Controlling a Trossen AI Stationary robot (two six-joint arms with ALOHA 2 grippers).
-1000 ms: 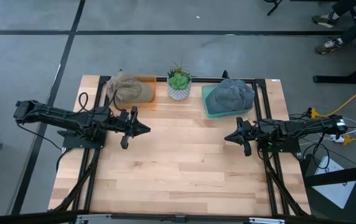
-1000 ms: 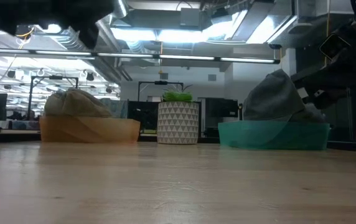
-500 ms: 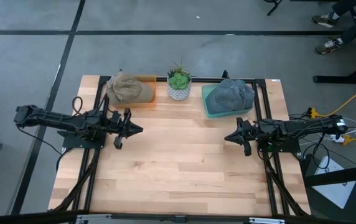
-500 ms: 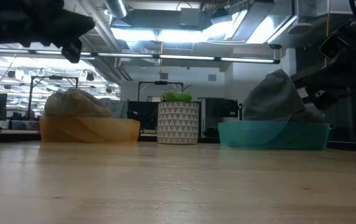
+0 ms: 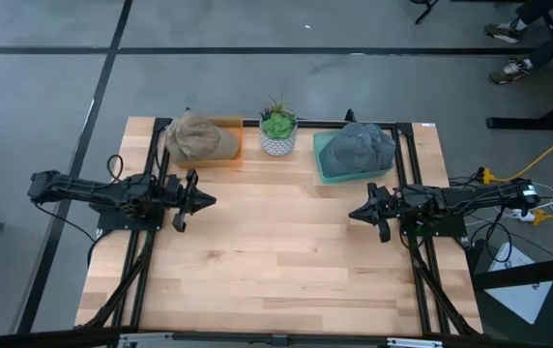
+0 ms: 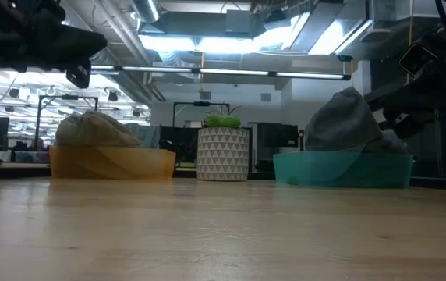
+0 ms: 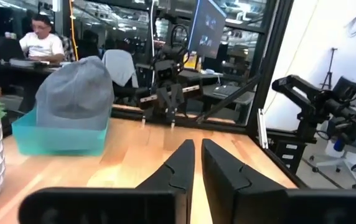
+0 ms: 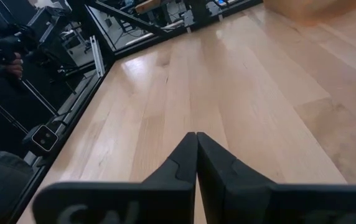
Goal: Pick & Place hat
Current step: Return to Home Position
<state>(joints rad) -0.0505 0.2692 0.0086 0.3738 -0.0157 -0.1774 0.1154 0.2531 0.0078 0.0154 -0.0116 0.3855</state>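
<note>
Brown cap (image 5: 195,137) fills the orange bin (image 5: 231,148), just far of the left jaws; gray cap (image 5: 363,145) fills the green bin (image 5: 323,162), far of the right jaws. Both pairs are pinched narrow and empty.

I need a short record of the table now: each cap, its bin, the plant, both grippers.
brown cap: inside orange bin, left arm's side
gray cap: inside green bin, right arm's side
potted plant: upright between the bins
left gripper: shut, empty, above table
right gripper: shut, empty, above table
</note>
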